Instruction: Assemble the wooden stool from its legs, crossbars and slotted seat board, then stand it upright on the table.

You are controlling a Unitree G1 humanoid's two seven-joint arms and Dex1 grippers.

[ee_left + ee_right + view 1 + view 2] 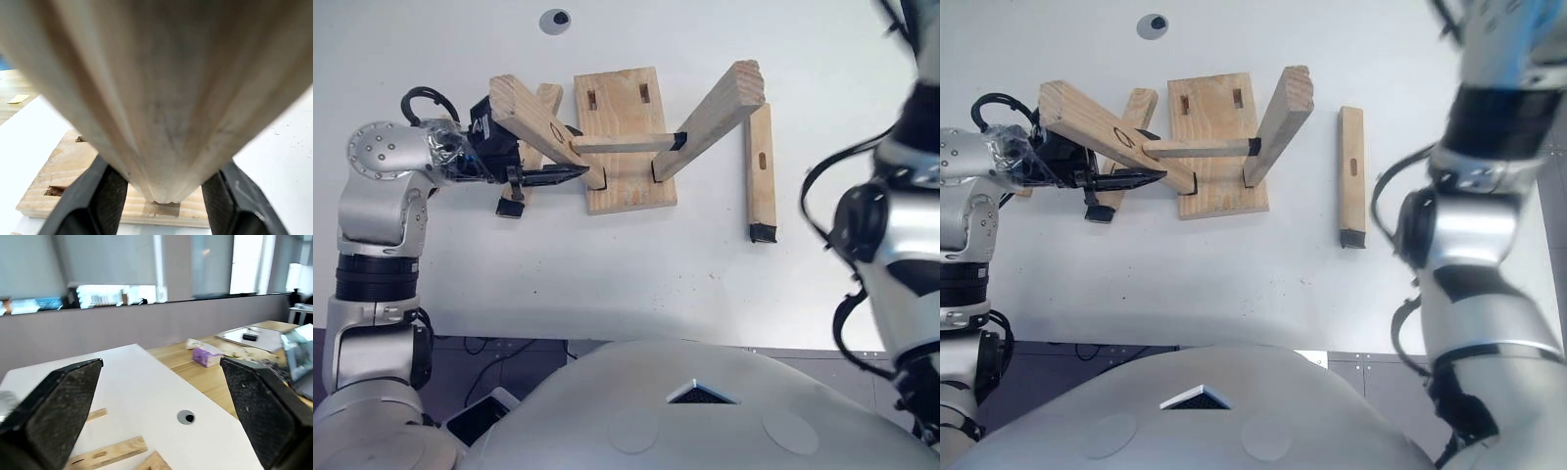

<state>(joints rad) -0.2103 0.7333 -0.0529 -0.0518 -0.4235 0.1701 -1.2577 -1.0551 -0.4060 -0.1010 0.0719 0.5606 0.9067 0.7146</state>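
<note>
Start at your left. The left pincer point(570, 164) is pressed onto the left leg point(524, 116). In the left wrist view its two black fingers point(93, 196) sit against either side of the wood, with the leg running up between them. This leg leans, its top tipped out to the left and its lower end down at the left edge of the seat board point(622, 108).

Just behind the pincer a second leg point(546, 100) lies flat on the table point(636, 274). Its black foot point(512, 209) shows below the wrist.

The seat board lies flat beside the pincer, its two far slots facing up. Across it runs a crossbar point(622, 144). The crossbar's left end meets the held leg just above the fingertip, and its right end reaches the right leg point(724, 103).

That right leg also leans, top tipped out to the right and foot at the board's right edge.

Further right a fourth leg point(761, 166) lies flat on the table, slot up and black foot toward you, apart from the board.

At the far right, your right pincer point(160, 367) is spread wide with nothing between its fingers. It hangs high over the table, well apart from the stool parts, and its own camera looks down on a lying leg and the round grommet point(186, 417) in the tabletop.
</note>
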